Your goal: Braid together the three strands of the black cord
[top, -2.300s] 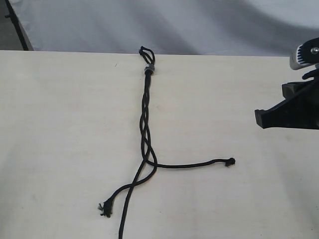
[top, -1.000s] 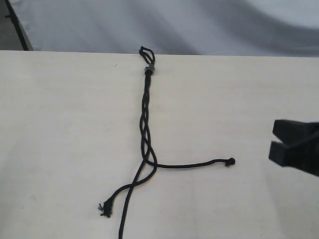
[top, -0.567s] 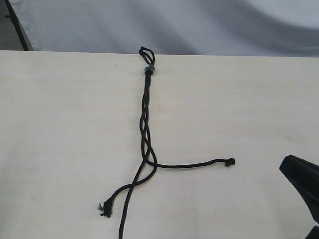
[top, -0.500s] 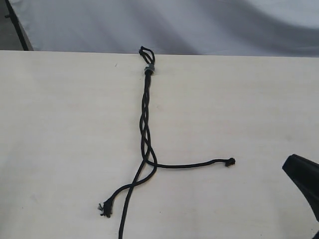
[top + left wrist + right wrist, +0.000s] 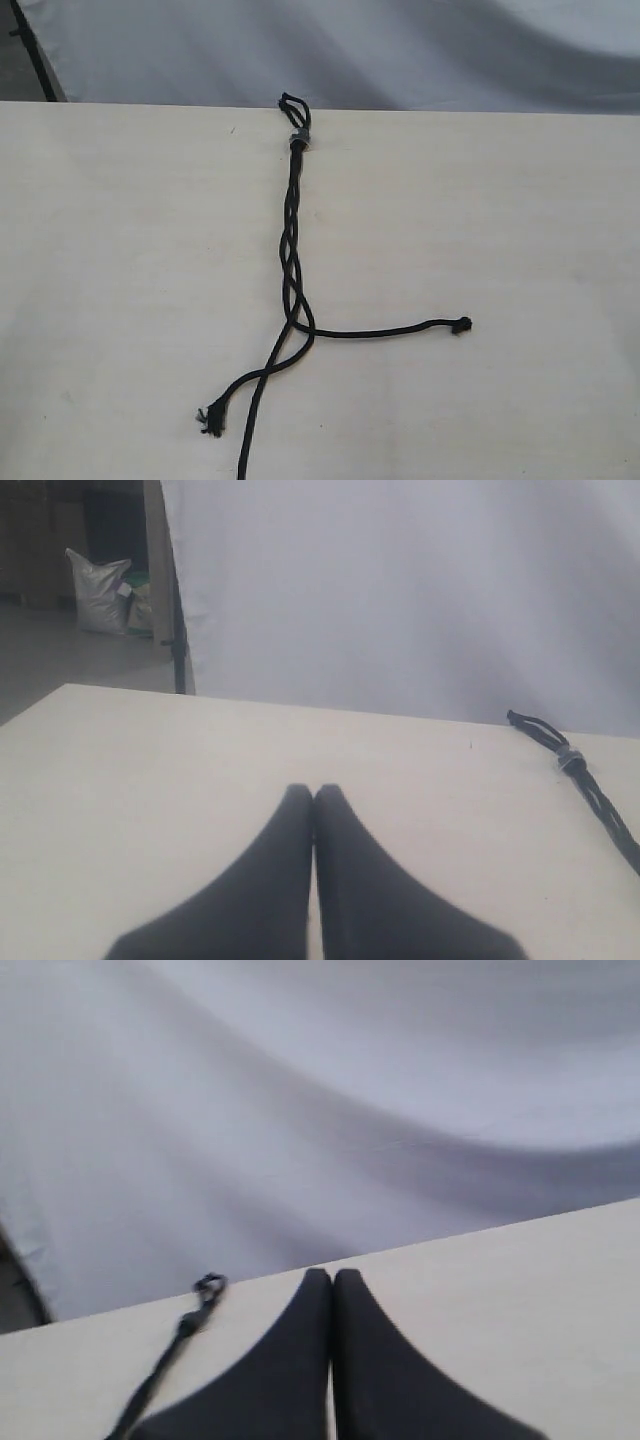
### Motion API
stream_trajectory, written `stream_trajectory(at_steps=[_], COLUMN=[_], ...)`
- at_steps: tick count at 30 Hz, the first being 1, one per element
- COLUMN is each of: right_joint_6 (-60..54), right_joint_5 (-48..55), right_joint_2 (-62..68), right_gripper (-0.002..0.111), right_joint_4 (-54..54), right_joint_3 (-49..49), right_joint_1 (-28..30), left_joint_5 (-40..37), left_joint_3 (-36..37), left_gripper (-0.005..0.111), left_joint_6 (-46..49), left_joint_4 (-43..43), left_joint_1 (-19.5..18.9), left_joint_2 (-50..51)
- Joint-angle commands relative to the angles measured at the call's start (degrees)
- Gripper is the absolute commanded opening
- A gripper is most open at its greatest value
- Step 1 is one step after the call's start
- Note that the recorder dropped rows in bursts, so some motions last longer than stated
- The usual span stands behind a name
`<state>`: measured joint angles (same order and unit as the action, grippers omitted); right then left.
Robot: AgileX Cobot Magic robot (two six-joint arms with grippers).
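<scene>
cord: black cord [image 5: 291, 230] down mid-table, loop [image 5: 292, 103] at far edge, three strands [image 5: 380, 333] splaying toward near edge, one off right | room: bare table [image 5: 110, 260] both sides | left gripper [image 5: 314, 798]: pinched together, empty | right gripper [image 5: 332, 1280]: same | views: grippers in wrist views only; strand ends in exterior only

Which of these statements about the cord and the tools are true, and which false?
1. The black cord lies on the table. True.
2. The left tool stands open. False: its jaws are shut on nothing.
3. One strand runs out to the right in the exterior view. True.
4. The right tool grips a strand. False: it is shut, empty, apart from the cord.
5. The cord is braided down to its ends. False: the lower ends lie loose and spread.
</scene>
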<state>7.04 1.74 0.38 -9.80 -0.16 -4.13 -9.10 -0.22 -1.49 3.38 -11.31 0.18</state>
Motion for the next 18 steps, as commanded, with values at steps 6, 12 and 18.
stream_trajectory(at_steps=[6,12,18], right_joint_6=[-4.49,-4.49,-4.49], right_joint_5=[3.93,4.59,4.24], right_joint_2=[-0.38,-0.38,-0.38], right_gripper=[0.000,0.000,0.000], right_joint_4=[-0.03,0.25,3.92], right_joint_3=[0.16,0.16,0.16], right_joint_1=[11.34,9.98,3.06], left_joint_5=[-0.19,-0.19,-0.19], left_joint_3=[0.22,0.22,0.22], left_gripper=[0.001,0.001,0.001], left_joint_6=[-0.16,-0.16,-0.16], left_joint_4=[-0.22,-0.22,-0.22], left_joint_1=[-0.14,-0.14,-0.14], left_joint_2=[-0.18,-0.18,-0.18])
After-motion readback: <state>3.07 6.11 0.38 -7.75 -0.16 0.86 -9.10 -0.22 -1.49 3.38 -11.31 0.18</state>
